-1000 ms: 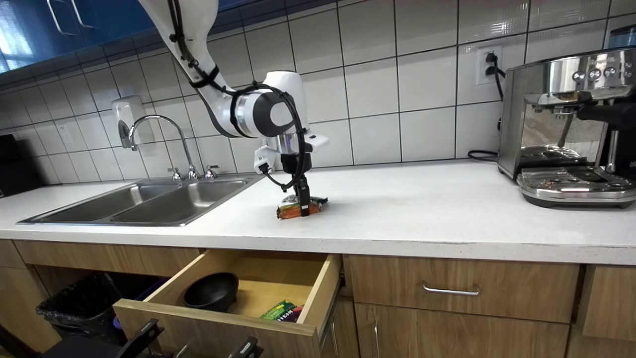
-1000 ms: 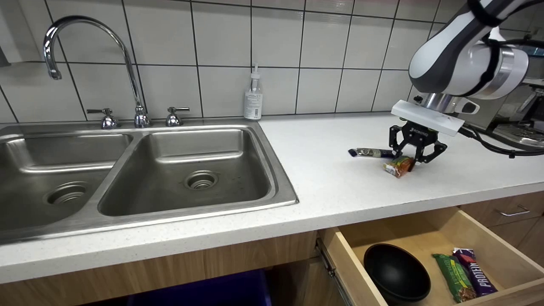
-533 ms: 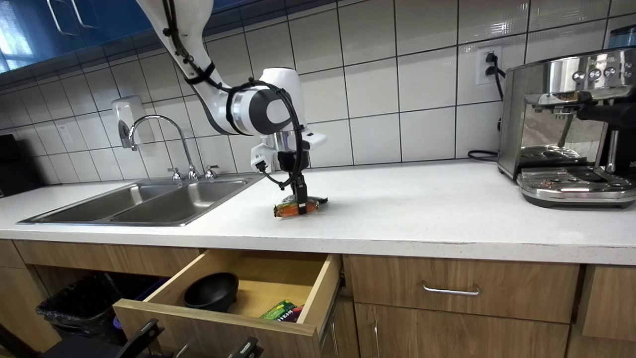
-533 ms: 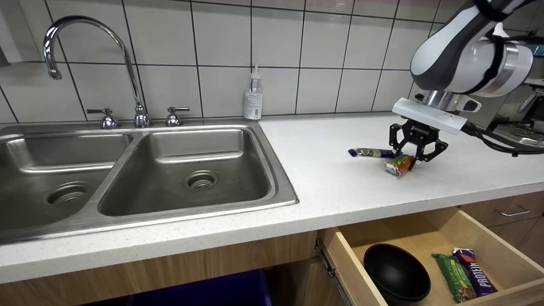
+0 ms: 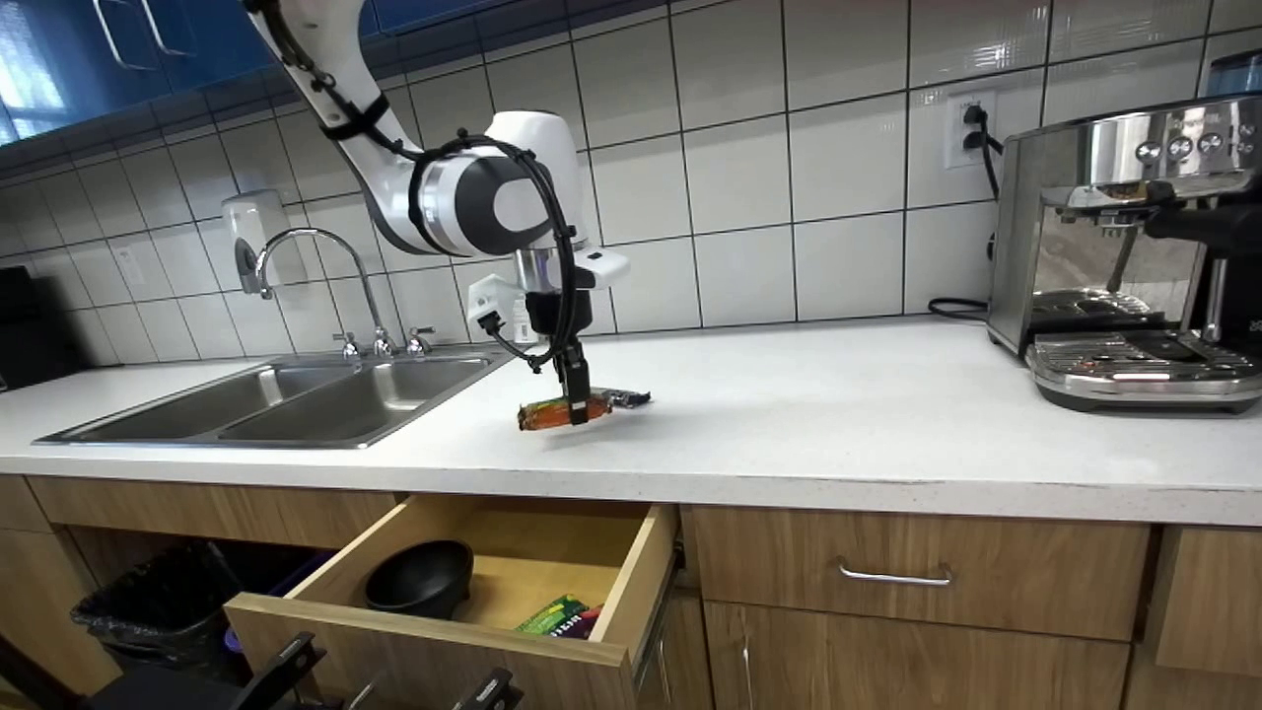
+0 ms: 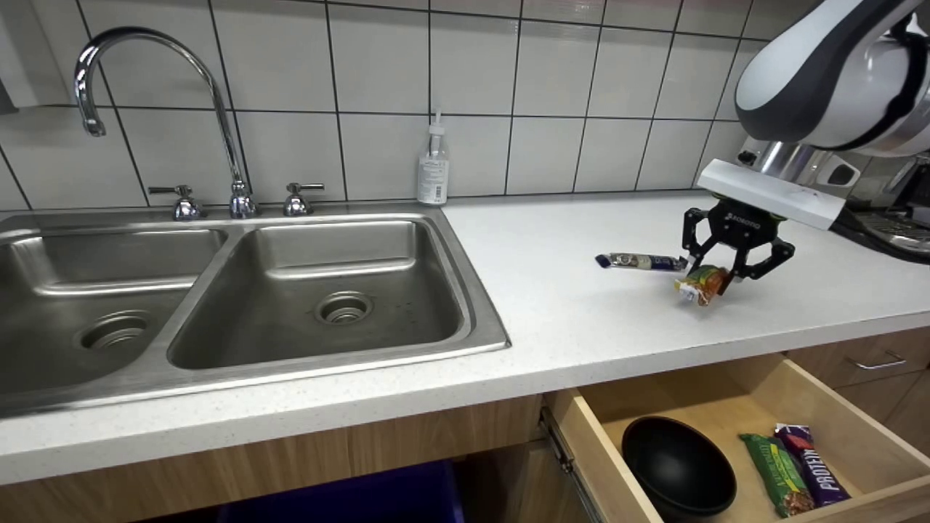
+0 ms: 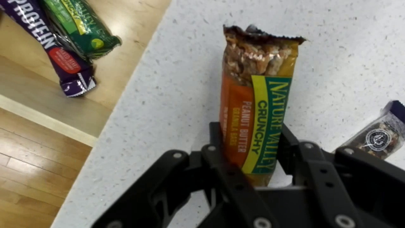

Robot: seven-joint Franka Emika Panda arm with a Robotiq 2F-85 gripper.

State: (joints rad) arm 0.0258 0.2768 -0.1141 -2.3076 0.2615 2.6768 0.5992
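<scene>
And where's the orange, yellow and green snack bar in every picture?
In an exterior view: snack bar, just left of and below centre.
In an exterior view: snack bar, at the right, in the black two-fingered gripper.
In the wrist view: snack bar, big, just right of centre.
Shared landmark: green-wrapped bar in the open wooden drawer, in all three views.

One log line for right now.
pincer: closed on granola bar | position: just above counter | drawer: open | inside: black bowl, green-wrapped bar, purple-wrapped bar
</scene>
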